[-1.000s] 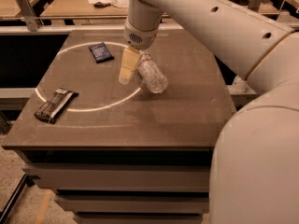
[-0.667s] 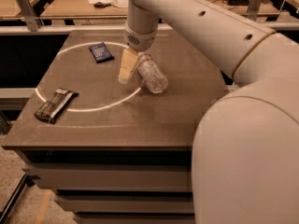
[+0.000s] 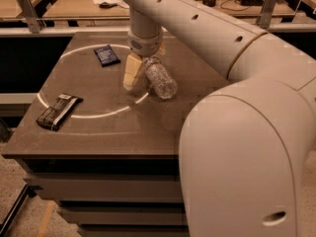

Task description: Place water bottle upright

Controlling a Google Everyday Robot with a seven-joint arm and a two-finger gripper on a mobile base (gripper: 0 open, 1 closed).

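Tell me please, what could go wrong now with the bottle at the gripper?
1. The water bottle lies on its side at the gripper, on the middle of the table. The gripper is still open and might push it away instead of grasping it.
2. The bottle is round, so it might roll across the table.

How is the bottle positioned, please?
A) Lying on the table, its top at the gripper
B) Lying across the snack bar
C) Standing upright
A: the bottle lies on its side at the gripper, which hangs over the middle of the table, well clear of the snack bar.
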